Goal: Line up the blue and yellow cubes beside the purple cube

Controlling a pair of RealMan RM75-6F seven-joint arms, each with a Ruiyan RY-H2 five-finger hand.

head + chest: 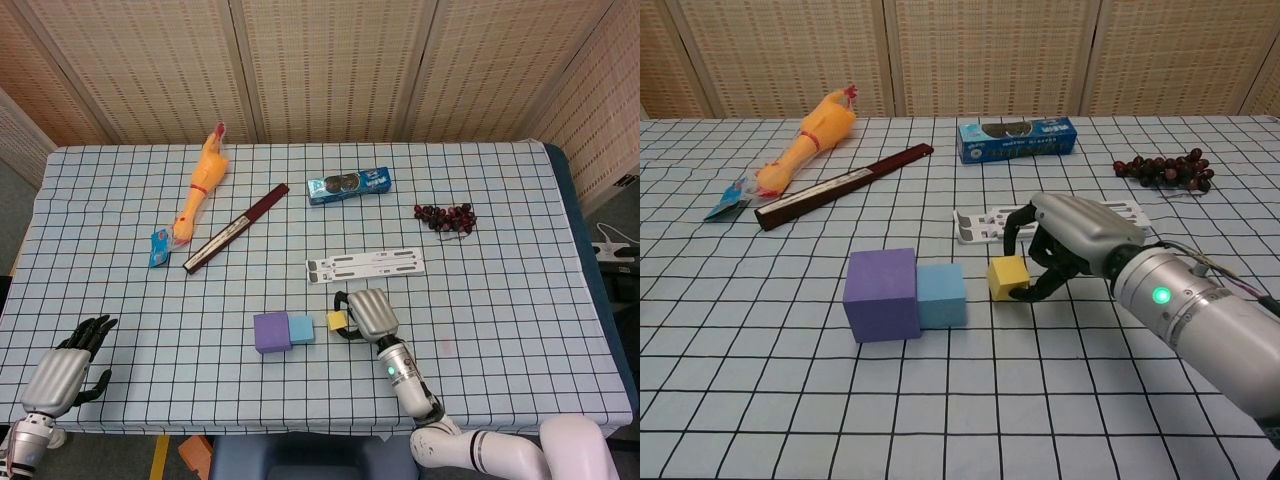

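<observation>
The blue cube (941,294) already sits touching the purple cube (882,293) on the table (760,400). My right hand (1072,243) pinches the yellow cube (1008,277) in its fingers (1018,222), just beside the blue one, not yet placed. My left hand (68,368) rests apart, fingers spread.

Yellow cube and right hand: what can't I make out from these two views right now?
- Head view: the right hand covers part of the yellow cube; fingertip contact hidden.
- Chest view: whether the cube is lifted or resting on the table is unclear.
- Left hand: head view only, fingers too small to read.
</observation>
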